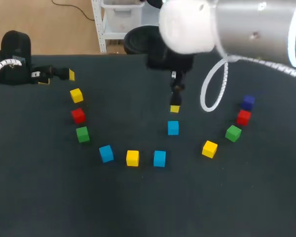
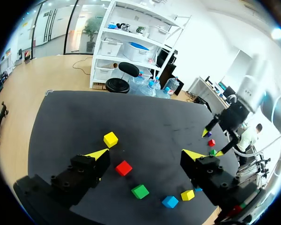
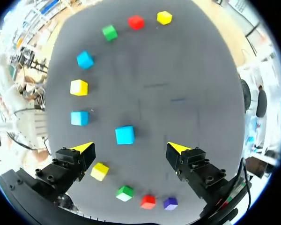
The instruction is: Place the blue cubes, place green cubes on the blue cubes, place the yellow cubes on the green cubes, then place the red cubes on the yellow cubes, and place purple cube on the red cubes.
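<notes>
Near the middle blue cube (image 3: 125, 135), right tool (image 3: 130, 149)

A robotics lab — a dark tabletop (image 1: 138, 207) scattered with small coloured cubes (image 1: 132, 158), left arm (image 1: 12, 61) and right arm (image 1: 251, 24) over it.

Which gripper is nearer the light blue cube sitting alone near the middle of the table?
Right. The right gripper hangs just behind the light blue cube, fingers open with the cube just ahead of them. The left gripper is far off, near the table's back left corner.
</notes>
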Robot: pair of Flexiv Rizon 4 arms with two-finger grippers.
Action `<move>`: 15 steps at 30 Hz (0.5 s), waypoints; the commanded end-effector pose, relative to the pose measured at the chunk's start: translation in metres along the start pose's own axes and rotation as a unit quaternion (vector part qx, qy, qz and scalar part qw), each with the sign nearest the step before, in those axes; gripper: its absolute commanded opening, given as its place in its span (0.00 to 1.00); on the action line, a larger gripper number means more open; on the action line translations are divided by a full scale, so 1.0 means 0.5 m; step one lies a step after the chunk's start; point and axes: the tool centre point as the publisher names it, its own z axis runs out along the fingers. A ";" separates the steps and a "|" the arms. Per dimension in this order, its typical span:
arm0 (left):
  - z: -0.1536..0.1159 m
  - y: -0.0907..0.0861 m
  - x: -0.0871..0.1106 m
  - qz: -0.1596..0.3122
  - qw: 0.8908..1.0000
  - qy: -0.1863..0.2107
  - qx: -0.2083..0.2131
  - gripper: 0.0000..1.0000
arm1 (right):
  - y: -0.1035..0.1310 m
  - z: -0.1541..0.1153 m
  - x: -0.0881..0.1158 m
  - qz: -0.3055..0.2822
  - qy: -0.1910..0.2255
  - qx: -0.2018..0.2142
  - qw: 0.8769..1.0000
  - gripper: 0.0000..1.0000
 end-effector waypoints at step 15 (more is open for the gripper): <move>0.000 0.005 0.003 0.001 1.000 -0.004 0.006 1.00 | 0.128 -0.010 0.014 0.013 -0.094 0.028 0.995 1.00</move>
